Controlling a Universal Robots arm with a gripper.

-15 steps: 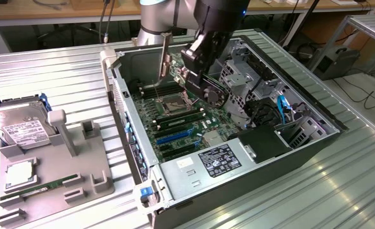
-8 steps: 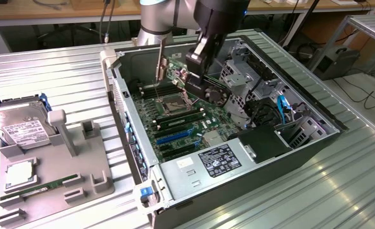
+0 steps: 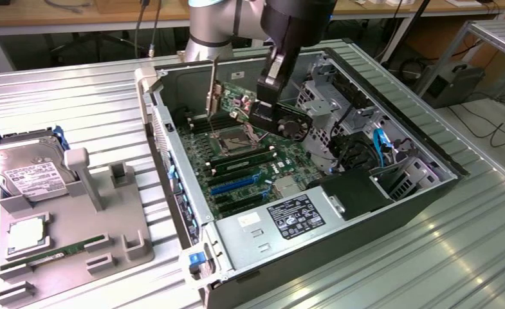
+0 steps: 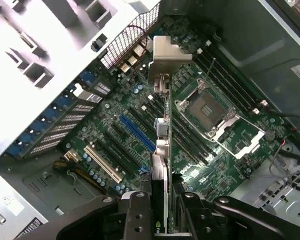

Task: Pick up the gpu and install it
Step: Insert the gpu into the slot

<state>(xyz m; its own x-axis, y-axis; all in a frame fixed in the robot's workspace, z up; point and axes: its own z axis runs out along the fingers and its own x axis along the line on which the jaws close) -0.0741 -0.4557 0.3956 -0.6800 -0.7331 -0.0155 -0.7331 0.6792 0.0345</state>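
Note:
The gpu (image 3: 245,105) is a dark card with a round black fan (image 3: 293,126) and a narrow silver end bracket (image 3: 211,90). It hangs tilted above the green motherboard (image 3: 235,174) inside the open computer case (image 3: 406,212). My gripper (image 3: 267,96) is shut on the card's upper edge. In the wrist view the gpu (image 4: 162,150) shows edge-on between my fingers (image 4: 137,215), its bracket (image 4: 166,52) pointing toward the case's slotted rear wall. The card hovers over the motherboard (image 4: 110,125), above and beside the blue expansion slot (image 4: 137,132), clear of the board.
The empty CPU socket (image 4: 207,107) and memory slots lie beside the card. A drive cage (image 3: 321,96), blue cables (image 3: 378,145) and a black power supply (image 3: 355,193) crowd the case's right side. On the exterior view's left, a grey fixture (image 3: 72,238) holds a hard drive (image 3: 29,170), a processor and a memory stick.

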